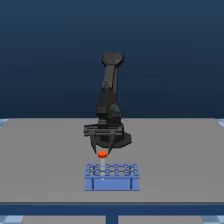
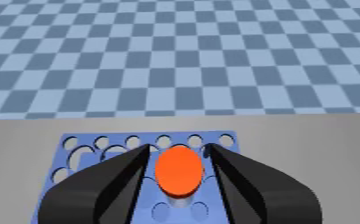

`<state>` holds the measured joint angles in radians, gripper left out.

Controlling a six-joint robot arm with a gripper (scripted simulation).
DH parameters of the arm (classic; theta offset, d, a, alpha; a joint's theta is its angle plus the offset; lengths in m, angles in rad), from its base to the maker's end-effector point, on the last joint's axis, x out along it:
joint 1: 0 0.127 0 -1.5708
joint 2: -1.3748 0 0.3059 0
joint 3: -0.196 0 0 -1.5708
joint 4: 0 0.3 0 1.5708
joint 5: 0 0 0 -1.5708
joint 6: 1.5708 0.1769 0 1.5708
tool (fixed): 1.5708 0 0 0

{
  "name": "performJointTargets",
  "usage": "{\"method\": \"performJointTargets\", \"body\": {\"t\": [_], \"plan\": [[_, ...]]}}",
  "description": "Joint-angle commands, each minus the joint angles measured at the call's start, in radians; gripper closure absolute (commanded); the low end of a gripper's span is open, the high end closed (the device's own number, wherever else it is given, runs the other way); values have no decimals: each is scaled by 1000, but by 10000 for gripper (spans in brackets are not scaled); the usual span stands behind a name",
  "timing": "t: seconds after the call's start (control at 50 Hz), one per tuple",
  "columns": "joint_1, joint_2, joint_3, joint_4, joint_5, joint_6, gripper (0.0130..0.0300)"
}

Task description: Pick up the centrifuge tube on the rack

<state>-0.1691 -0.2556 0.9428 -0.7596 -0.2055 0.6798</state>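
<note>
Above the blue rack (image 1: 111, 178) on the grey tabletop (image 1: 45, 160), the black gripper (image 1: 103, 151) has the orange-capped tube (image 1: 102, 154) between its open fingers (image 2: 114, 180), at the rack's 11 o'clock.

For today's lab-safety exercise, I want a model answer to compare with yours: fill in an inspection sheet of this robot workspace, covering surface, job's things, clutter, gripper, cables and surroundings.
Surface: grey table, flat and bare apart from the rack.
Job's things: blue rack with a grid of round holes and two dark front posts; centrifuge tube with its orange-red cap between the fingers, cap above the rack top in the exterior view. The tip is still in a hole.
Clutter: nothing seen.
Gripper: gripper above the rack, one dark finger on each side of the cap, close against it; actual contact cannot be confirmed.
Cables: nothing seen.
Surroundings: dark blue backdrop; blue checkered floor beyond the table in the wrist view.
</note>
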Motion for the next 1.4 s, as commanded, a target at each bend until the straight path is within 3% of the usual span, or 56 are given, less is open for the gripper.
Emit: {"method": "performJointTargets", "body": {"t": [0.02,0.46,0.86,0.88,1.4], "plan": [[0,11,7,59,-22,-77,130],[0,52,28,200,-72,-223,130],[0,58,31,216,-80,-239,130],[0,58,31,216,-80,-239,300],[0,56,30,212,-77,-235,300]]}}
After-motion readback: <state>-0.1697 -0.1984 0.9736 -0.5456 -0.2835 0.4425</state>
